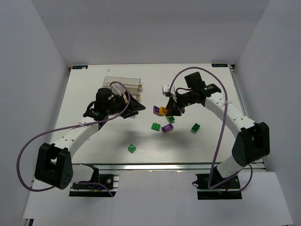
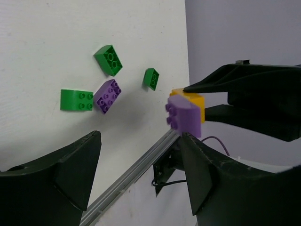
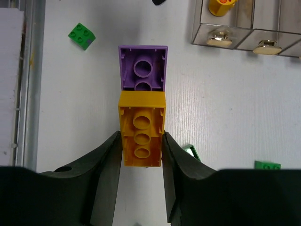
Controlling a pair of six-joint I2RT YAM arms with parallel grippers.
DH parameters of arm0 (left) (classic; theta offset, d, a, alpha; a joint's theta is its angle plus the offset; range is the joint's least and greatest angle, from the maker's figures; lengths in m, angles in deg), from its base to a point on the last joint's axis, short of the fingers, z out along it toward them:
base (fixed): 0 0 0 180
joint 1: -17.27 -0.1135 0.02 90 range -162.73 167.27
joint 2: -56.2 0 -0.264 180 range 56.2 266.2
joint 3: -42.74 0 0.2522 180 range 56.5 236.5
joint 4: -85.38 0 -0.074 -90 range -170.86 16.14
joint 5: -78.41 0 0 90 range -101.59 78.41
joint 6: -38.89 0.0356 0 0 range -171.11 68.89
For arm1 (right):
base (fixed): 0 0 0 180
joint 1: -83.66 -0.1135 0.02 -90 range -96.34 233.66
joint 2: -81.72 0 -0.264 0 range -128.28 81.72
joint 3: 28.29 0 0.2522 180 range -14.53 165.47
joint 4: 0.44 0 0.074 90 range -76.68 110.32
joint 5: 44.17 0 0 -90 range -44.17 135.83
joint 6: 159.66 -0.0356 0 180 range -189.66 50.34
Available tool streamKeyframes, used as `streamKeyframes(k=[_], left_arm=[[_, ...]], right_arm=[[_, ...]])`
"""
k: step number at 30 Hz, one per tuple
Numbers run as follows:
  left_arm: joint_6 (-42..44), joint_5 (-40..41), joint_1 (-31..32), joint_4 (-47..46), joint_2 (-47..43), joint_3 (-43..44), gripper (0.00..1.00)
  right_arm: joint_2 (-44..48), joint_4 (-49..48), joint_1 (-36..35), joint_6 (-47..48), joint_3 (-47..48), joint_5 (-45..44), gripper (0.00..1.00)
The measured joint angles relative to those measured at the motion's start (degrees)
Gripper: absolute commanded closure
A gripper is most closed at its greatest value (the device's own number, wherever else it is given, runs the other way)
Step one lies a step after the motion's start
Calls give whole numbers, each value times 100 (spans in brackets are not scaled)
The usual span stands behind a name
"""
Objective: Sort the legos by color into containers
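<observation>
My right gripper (image 3: 141,137) is shut on an orange-yellow lego (image 3: 141,134) and holds it above the table. A purple lego (image 3: 143,67) is stuck to that lego's far end. In the top view the pair (image 1: 161,110) hangs at mid-table in the right gripper (image 1: 170,106). My left gripper (image 1: 134,107) is open and empty just left of the pair. In the left wrist view the purple lego (image 2: 185,115) sits just past my right fingertip (image 2: 188,141). The clear containers (image 1: 123,87) stand behind the left gripper. One bin (image 3: 221,21) holds an orange-yellow piece.
Loose legos lie on the white table: green ones (image 1: 155,126), (image 1: 171,119), (image 1: 195,127), one nearer the front (image 1: 132,148), and a purple one (image 1: 167,127). In the left wrist view they show as green (image 2: 109,60), (image 2: 151,78), (image 2: 76,100) and purple (image 2: 107,96).
</observation>
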Motion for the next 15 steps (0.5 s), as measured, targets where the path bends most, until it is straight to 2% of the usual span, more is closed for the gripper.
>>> streamKeyframes(k=[9,15], left_arm=[[-109,-55,382,-332,177,125,27],[-122,-114,564,-369,352,125,38]], right_arm=[[0,-254,-525,-424,-26,-319,100],[-15,-363,-702,-551,-31,-485,100]])
